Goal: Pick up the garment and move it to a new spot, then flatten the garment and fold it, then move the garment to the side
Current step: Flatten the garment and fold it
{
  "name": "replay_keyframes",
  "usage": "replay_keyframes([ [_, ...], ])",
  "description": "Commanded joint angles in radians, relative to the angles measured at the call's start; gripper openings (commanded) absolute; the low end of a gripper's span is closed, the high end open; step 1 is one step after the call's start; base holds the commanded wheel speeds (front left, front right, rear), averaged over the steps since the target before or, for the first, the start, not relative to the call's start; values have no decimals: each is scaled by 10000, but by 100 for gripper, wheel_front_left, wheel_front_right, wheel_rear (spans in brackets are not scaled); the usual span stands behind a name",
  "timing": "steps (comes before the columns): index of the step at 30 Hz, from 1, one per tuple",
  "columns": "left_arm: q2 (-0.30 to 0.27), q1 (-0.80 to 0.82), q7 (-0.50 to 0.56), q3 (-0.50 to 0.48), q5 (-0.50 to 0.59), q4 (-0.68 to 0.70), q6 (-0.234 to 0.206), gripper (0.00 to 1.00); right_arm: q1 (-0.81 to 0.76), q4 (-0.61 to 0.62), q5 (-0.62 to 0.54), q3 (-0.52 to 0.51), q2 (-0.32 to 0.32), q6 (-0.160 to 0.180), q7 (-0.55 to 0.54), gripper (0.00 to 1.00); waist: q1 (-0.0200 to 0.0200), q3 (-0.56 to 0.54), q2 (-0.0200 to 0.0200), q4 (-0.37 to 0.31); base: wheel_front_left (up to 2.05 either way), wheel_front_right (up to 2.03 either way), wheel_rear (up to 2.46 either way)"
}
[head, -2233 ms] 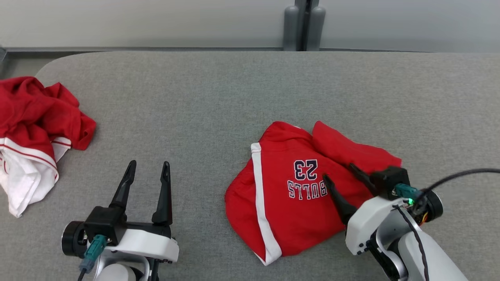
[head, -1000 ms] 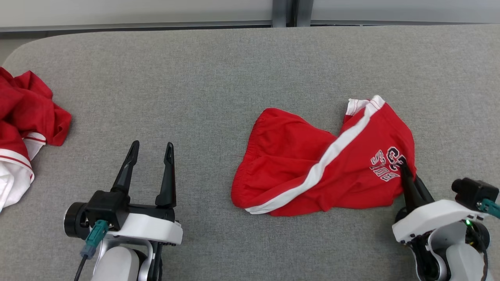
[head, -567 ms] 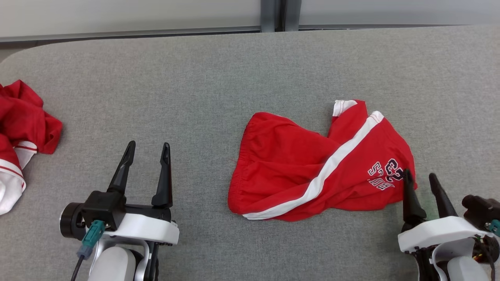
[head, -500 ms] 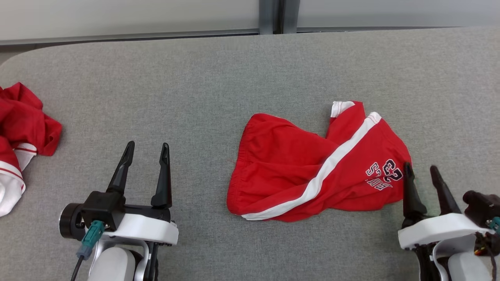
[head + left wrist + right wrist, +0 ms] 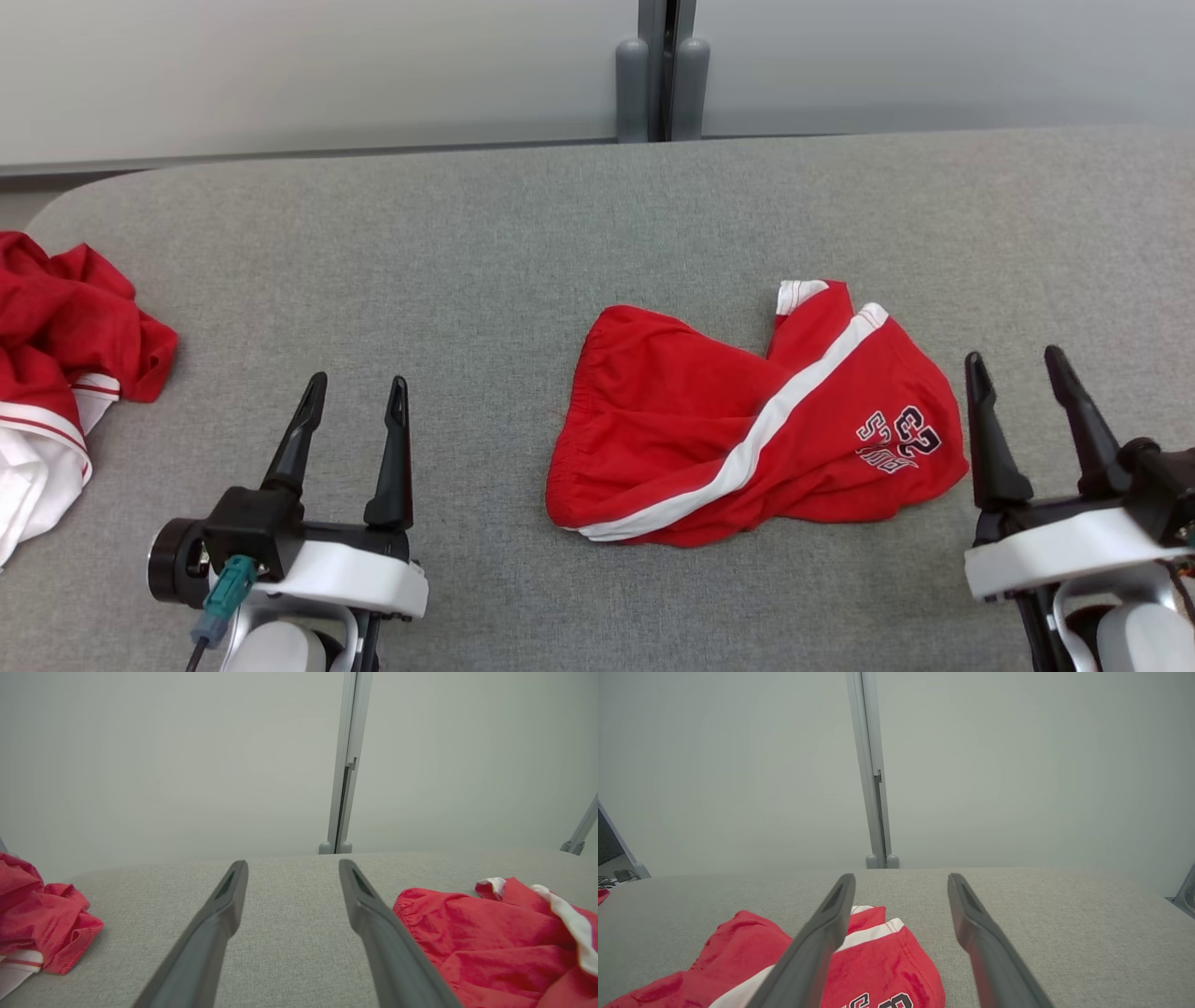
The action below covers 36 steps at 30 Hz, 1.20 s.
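finds red shorts [image 5: 747, 420] rumpled on grey table [image 5: 467, 261] between spread left gripper [image 5: 358, 380] and spread right gripper [image 5: 1014, 357], crumpled red-white clothes [image 5: 65, 327] at far left.

Our right pincer [image 5: 1013, 355] draws away from the red shorts [image 5: 672, 411]. Open at their right edge a second ago, it still stands with fingers spread, just beside the cloth at the lower right of the frame. The shorts, earlier a folded heap with the print [image 5: 898, 437] in the middle, still lie rumpled and folded over. We see the white stripe [image 5: 747, 457] run diagonally and the print at the right end.
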State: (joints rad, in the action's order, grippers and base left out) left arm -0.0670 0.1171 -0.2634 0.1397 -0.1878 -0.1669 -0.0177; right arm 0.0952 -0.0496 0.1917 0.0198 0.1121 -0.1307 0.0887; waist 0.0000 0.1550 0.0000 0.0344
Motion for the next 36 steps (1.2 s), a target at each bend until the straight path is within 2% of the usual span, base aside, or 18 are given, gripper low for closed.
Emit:
replay_keyframes([
  [1, -40, -99, -17, -8, -30, -9, 1, 100, -155, 68, -41, 32, 7, -1, -56, 100, 0, -118, 0, 19, 0, 0, 0],
  [9, -86, -509, 22, 122, -29, -120, -79, 100, -852, 356, -185, 272, -118, -1, -440, 100, 0, -493, 0, -85, 0, 0, 0],
  [22, -164, -623, 126, 274, -106, 13, -114, 100, -927, 485, -106, 287, -214, -1, -546, 100, 0, -514, 0, -104, 0, 0, 0],
  [27, -153, -578, 505, 682, -235, 27, 273, 100, -863, 413, -22, 366, -259, -1, -551, 100, 0, -429, 0, -82, 0, 0, 0],
  [32, -42, -711, 1720, 1577, -827, -259, 999, 100, -719, 371, -8, 466, -288, -1, -530, 100, 0, -240, 0, -150, 0, 0, 0],
  [36, -15, -708, 2373, 2119, -1162, -519, 1231, 100, -646, 333, 16, 542, -312, -1, -518, 100, 0, -104, 0, -234, 0, 0, 0],
])
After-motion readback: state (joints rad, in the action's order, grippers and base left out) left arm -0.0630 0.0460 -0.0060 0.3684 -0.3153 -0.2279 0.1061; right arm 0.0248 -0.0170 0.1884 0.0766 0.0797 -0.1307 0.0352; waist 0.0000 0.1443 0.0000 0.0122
